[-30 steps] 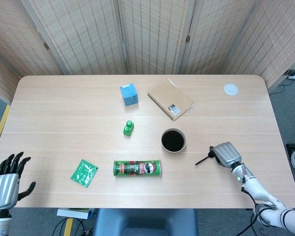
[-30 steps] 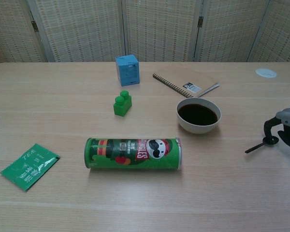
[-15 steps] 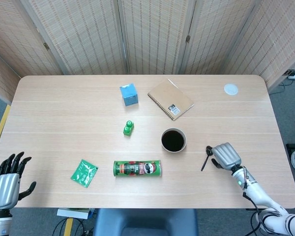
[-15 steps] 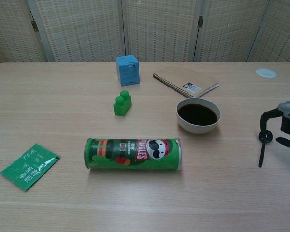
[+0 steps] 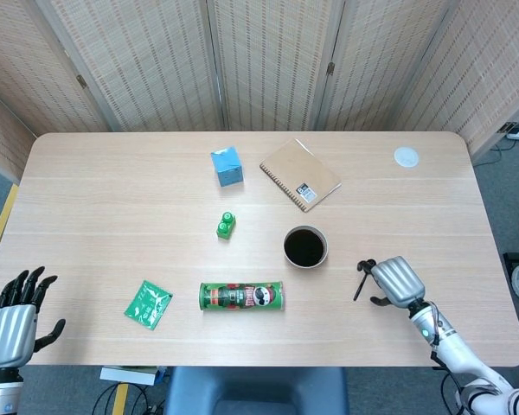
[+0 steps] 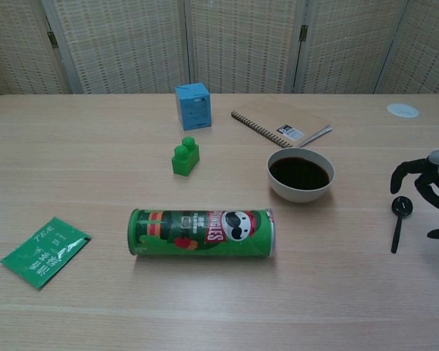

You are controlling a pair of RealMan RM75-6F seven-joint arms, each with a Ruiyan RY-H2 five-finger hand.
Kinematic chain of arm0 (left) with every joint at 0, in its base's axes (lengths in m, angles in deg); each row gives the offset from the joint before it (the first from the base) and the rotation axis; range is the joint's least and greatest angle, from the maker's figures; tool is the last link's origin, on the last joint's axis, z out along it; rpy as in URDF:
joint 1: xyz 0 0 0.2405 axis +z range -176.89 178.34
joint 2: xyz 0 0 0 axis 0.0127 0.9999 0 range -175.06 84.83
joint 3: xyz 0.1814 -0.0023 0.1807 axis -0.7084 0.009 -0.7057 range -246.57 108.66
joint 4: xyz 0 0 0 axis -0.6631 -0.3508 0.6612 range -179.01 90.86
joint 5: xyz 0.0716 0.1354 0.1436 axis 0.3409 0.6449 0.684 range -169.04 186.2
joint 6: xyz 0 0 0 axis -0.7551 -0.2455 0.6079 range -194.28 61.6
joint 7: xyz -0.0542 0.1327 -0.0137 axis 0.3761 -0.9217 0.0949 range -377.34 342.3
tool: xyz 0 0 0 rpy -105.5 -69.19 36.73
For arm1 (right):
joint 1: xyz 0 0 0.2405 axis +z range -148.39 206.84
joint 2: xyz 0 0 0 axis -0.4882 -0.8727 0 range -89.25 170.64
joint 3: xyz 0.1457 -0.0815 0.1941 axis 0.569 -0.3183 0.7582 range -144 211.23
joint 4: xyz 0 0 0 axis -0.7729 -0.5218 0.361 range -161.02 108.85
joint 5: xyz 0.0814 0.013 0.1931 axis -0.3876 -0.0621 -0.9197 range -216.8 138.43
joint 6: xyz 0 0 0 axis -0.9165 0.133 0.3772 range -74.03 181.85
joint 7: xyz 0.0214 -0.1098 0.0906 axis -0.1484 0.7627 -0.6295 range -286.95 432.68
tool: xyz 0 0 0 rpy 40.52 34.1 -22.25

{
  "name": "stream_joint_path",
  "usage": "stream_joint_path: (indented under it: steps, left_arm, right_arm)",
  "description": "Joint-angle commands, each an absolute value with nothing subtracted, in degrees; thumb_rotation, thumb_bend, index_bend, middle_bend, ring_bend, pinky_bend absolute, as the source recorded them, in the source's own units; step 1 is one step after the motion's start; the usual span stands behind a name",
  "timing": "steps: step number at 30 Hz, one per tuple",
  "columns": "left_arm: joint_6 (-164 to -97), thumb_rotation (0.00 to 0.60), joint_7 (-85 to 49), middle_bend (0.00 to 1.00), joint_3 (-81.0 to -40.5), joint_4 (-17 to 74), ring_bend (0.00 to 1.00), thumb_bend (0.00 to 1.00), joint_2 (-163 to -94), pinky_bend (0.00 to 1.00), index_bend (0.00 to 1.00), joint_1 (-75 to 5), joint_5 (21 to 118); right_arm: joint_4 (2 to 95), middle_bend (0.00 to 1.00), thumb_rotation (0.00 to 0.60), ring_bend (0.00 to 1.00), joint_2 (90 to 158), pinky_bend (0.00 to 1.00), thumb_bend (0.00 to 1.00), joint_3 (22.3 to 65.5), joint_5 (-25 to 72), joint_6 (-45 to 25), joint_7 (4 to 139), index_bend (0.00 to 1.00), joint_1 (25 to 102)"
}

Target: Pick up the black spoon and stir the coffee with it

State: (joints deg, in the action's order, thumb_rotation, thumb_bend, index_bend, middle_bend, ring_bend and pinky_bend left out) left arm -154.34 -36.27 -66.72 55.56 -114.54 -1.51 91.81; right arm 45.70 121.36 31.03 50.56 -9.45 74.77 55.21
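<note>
The black spoon [image 6: 398, 220] lies flat on the table [image 6: 336, 292], to the right of the coffee bowl [image 6: 301, 175], its round bowl end pointing away from the robot and its thin handle pointing toward the near edge. The right hand [image 6: 432, 191] is just beside the spoon on its right; its dark fingers [image 6: 404, 171] are spread apart and arch over the spoon's bowl end without gripping it, and the hand holds nothing. Half a second earlier those fingers pinched the spoon at its bowl end; one second earlier the spoon lay at a slant under the curled hand. It has since been released and rests straight. The left hand [image 5: 13, 320] sits at the near left edge, fingers apart, empty, unchanged. The bowl is white, round, filled with dark coffee. Further left lies a green cylindrical chip can [image 6: 201, 232] on its side, then a flat green tea packet [image 6: 44, 251]. Beyond are a green toy brick [image 6: 184, 157], a blue cube [image 6: 192, 105], a spiral-bound brown notebook [image 6: 282, 124] and a small white disc [image 6: 402, 110].
</note>
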Motion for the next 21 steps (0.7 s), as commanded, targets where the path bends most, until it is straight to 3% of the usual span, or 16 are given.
stream_joint_path:
  steps: [1, 4, 8, 21]
  left_arm:
    - [-154.5, 0.600, -36.3, 0.10, -66.7, 55.7, 0.07, 0.31, -114.5, 0.14, 0.21, -1.5, 91.9]
    - [-154.7, 0.600, -36.3, 0.10, -66.8, 55.7, 0.07, 0.31, -114.4, 0.14, 0.21, -1.3, 91.9]
    - [-154.9, 0.600, -36.3, 0.10, -66.9, 55.7, 0.07, 0.31, -114.3, 0.14, 0.21, -1.0, 91.8]
    - [-155.1, 0.600, -35.7, 0.10, -66.9, 55.6, 0.07, 0.31, -113.9, 0.14, 0.21, -0.6, 91.5]
  right_arm:
    - [44.2, 0.82, 0.600, 0.91, 121.8, 0.92, 0.09, 29.9, 53.2, -9.2, 75.3, 0.37, 56.2]
    - [43.1, 0.89, 0.600, 0.98, 122.1, 0.98, 0.13, 29.4, 54.3, -8.4, 76.0, 0.39, 56.9]
    - [42.4, 0.97, 0.600, 1.00, 122.6, 1.00, 0.13, 29.1, 54.3, -6.6, 77.7, 0.41, 57.6]
    - [37.2, 0.99, 0.600, 1.00, 125.6, 1.00, 0.17, 28.8, 54.8, -4.5, 79.5, 0.48, 58.9]
